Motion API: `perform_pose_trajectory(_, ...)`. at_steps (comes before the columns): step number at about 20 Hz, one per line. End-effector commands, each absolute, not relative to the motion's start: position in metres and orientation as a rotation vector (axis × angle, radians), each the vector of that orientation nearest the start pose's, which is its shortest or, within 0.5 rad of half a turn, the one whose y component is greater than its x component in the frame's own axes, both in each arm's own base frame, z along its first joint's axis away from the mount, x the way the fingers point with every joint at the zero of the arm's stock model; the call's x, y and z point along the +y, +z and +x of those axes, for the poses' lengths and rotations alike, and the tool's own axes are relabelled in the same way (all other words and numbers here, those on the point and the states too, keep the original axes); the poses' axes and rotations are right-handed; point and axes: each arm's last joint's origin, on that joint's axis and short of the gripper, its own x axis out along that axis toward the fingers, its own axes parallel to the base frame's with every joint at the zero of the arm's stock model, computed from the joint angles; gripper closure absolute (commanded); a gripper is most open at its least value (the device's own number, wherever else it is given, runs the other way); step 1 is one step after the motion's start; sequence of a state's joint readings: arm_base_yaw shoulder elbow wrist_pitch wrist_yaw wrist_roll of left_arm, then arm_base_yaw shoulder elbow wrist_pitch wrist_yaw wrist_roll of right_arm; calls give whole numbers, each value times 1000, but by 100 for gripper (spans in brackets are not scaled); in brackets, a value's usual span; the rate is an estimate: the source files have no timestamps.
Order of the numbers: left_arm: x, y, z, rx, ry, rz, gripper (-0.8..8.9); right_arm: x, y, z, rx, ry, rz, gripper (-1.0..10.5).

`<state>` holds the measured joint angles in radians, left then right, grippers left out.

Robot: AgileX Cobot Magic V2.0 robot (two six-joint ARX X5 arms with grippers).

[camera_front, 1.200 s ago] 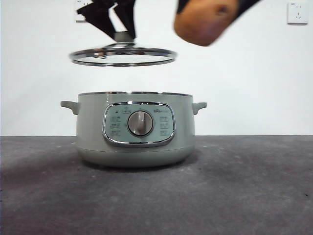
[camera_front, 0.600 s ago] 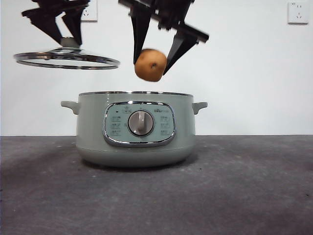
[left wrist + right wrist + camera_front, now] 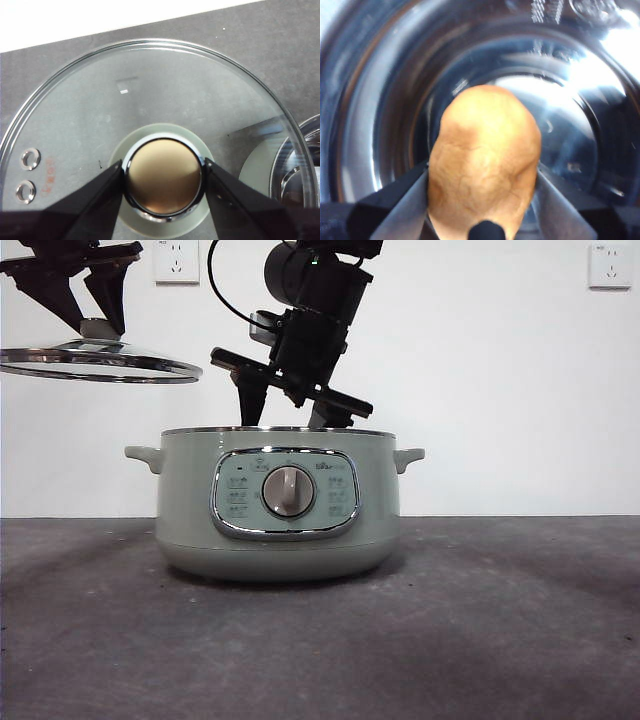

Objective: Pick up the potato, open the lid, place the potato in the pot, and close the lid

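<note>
The sage-green pot (image 3: pixel 280 505) stands open in the middle of the table. My right gripper (image 3: pixel 290 416) reaches down into its mouth from above, jaws dipping behind the rim. In the right wrist view this gripper (image 3: pixel 482 175) is shut on the orange-brown potato (image 3: pixel 485 155), held inside the pot's shiny steel bowl (image 3: pixel 380 100). The potato is hidden in the front view. My left gripper (image 3: pixel 95 322) is shut on the lid's knob (image 3: pixel 164 181) and holds the glass lid (image 3: pixel 100 365) level in the air, up and left of the pot. The pot's rim (image 3: pixel 300 165) shows beside the lid (image 3: pixel 150 95).
The dark grey table (image 3: pixel 480 620) stretches in front of and around the pot. A white wall stands behind, with outlets at the upper left (image 3: pixel 176 260) and the upper right (image 3: pixel 608 265).
My right gripper has come down with the potato from above the rim into the pot's mouth. My left gripper has carried the lid further left.
</note>
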<state>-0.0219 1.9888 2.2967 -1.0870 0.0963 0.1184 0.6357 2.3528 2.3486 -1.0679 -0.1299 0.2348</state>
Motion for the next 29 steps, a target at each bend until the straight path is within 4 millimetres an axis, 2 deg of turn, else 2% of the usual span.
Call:
perform_pose_trajectory(1, -11, 425, 404, 695, -163, 71, 822, 305, 247, 402, 1152, 560, -94, 946)
perform_pose_trajectory(3, -11, 425, 404, 699, -163, 72, 822, 307, 237, 403, 1182, 554, -105, 945)
perform_pose_trajectory(5, -11, 424, 404, 706, -163, 71, 822, 308, 237, 401, 1182, 558, -115, 912)
perform_pose_trajectory(6, -11, 424, 404, 707, -164, 71, 822, 308, 237, 400, 1189, 555, -121, 703)
perform_pose_trajectory(7, -11, 424, 404, 710, -164, 70, 822, 307, 236, 400, 1191, 536, -134, 410)
perform_pose_trajectory(8, -11, 424, 403, 714, -168, 69, 822, 310, 236, 398, 1184, 521, -154, 250)
perform_pose_trajectory(10, -16, 424, 403, 714, -219, 56, 822, 312, 238, 397, 1173, 520, -155, 254)
perform_pose_trajectory(12, -18, 424, 403, 714, -227, 55, 822, 311, 247, 395, 1178, 521, -157, 255)
perform_pose_trajectory(14, -19, 424, 403, 715, -229, 56, 822, 308, 273, 391, 1149, 530, -148, 256)
perform_pose_trajectory(16, -20, 423, 402, 732, -225, 38, 822, 302, 311, 379, 1113, 550, -185, 272)
perform_pose_trajectory(17, -23, 421, 400, 747, -232, 36, 822, 301, 328, 371, 1070, 548, -215, 397)
perform_pose_trajectory(19, -32, 421, 400, 750, -253, 46, 822, 297, 360, 356, 982, 574, -203, 771)
perform_pose_trajectory(20, -36, 421, 399, 751, -263, 49, 822, 298, 369, 347, 963, 582, -208, 957)
perform_pose_trajectory(24, -58, 420, 396, 768, -315, 69, 822, 289, 406, 303, 910, 597, -268, 957)
perform_pose_trajectory(29, -83, 419, 390, 779, -378, 95, 822, 259, 411, 246, 984, 588, -366, 957)
